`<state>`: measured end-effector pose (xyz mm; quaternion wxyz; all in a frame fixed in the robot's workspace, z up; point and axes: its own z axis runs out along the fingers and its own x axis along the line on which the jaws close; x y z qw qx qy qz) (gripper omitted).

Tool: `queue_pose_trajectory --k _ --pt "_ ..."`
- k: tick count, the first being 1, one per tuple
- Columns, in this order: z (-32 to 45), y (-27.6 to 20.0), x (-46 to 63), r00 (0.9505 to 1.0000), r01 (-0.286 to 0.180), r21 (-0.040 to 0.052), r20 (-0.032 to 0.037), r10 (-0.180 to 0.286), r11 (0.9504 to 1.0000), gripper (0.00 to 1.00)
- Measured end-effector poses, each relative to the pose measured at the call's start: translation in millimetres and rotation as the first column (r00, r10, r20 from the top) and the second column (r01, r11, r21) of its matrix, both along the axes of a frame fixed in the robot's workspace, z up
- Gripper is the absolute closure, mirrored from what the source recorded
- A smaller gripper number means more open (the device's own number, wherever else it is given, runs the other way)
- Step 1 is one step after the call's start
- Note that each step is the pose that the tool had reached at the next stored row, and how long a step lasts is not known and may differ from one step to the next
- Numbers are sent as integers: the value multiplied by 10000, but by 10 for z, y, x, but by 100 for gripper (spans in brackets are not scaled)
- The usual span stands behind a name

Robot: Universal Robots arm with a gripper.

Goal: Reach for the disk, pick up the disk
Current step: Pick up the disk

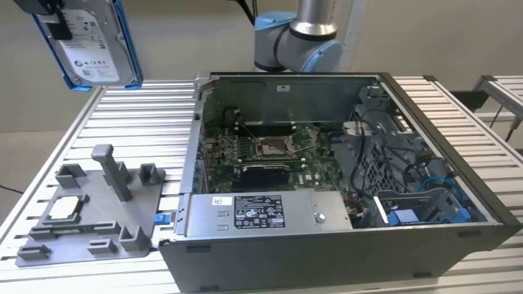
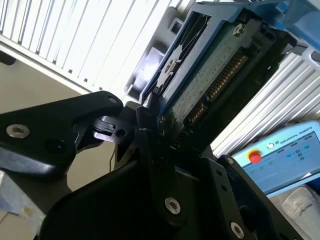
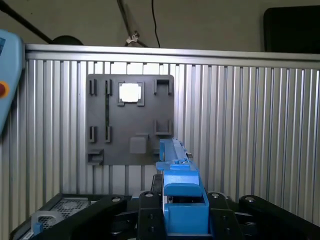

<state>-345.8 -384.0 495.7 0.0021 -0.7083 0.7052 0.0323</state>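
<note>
The disk, a silver-grey drive with a white label in a blue bracket, hangs upright high above the table's far corner at the exterior view's left. My gripper is shut on its upper end. In the second wrist view the disk shows its green circuit-board face, and the black fingers clamp it from both sides. In the first wrist view the disk is seen edge-on, its blue bracket sitting between the dark jaws of the gripper.
An open computer case stands in the middle of the slatted aluminium table. A grey fixture plate with upright posts and a small square chip lies at the exterior view's left. The arm's base rises behind the case.
</note>
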Motion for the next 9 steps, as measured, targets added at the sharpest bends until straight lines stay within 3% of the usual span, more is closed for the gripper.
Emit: queue_pose_trajectory --k 9 --pt "0 0 160 10000 0 0 1 0 10000 100"
